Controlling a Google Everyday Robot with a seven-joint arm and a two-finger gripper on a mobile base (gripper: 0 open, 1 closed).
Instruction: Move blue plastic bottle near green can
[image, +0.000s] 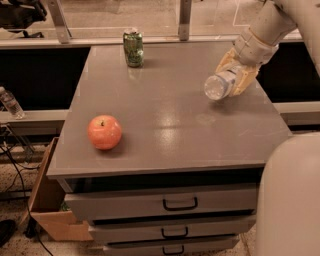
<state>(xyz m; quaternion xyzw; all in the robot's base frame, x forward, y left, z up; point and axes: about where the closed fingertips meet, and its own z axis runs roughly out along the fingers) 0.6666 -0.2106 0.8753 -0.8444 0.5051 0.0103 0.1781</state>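
The cream-white rounded arm (267, 25) ends in a yellowish-tan tool (234, 74) at upper right

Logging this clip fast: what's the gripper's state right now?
Gripper: shut on the blue plastic bottle, over the table's right side.
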